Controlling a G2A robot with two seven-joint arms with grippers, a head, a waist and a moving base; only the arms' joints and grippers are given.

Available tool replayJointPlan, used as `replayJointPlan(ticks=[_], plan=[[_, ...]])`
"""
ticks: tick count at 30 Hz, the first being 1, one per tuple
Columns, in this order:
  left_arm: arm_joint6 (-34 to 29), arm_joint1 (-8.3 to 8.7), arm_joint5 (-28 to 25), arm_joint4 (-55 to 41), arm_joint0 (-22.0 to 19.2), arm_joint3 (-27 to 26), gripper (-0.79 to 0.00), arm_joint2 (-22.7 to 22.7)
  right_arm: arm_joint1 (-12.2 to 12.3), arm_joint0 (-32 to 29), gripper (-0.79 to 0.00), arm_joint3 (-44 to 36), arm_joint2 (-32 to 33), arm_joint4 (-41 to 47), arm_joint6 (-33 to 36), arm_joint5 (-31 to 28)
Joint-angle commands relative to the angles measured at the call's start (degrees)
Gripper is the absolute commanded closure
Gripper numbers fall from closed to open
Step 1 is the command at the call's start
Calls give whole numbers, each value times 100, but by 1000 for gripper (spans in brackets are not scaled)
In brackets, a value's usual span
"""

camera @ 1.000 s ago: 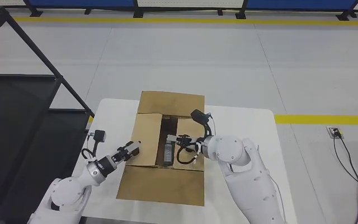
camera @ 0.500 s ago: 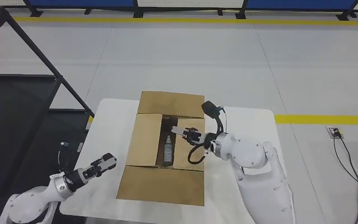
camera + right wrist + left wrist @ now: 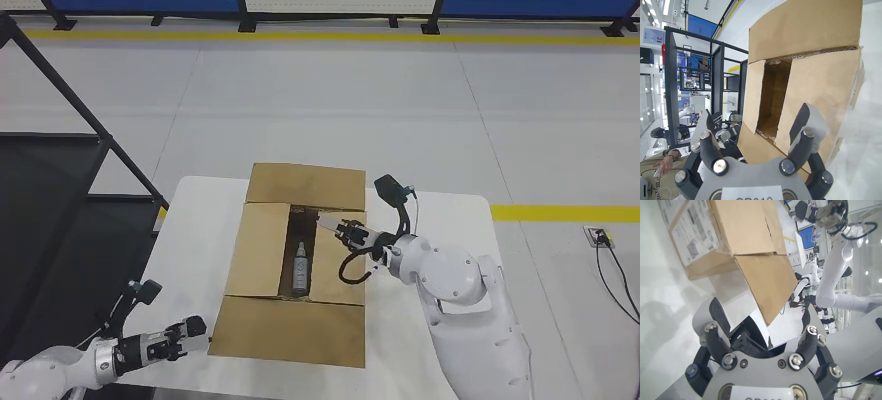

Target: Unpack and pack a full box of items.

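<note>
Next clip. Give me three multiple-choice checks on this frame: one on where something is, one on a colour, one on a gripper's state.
1. Where is the bottle relative to the box?
A) beside it
B) inside it, seen through the open top
C) standing on top of it

2. What colour is the table?
A) black
B) white
C) green

3. How is the right gripper?
A) open and empty
B) shut on the bottle
C) shut on the box's edge

Answers: 1 B, it lies down in the box's opening. 2 B, the bare top around the box is white. 3 A, its fingers stand apart above the box with nothing between them.
</note>
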Motion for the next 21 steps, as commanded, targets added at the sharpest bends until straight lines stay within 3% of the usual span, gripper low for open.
replayJointPlan(ticks=[1,5,9,13,16,21], plan=[[-39,57,40,9,9,-70,-785,180,11,-179,-785,51,69,140,-282,-117],[-23,181,24,4,-27,-99,-785,476,14,-164,-785,443,221,227,-1132,-241],[3,305,-3,-215,-46,-127,-785,647,-7,108,-785,1214,348,751,-1730,-723],[69,412,-68,-545,-52,-106,-785,732,-19,593,-785,2130,391,1023,-2152,-1156],[108,467,-107,-829,-86,-98,-785,797,-35,955,-785,2782,343,783,-2934,-1252],[123,524,-121,-1243,-162,-125,-785,905,-74,1569,-785,3886,246,907,-3365,-1620]])
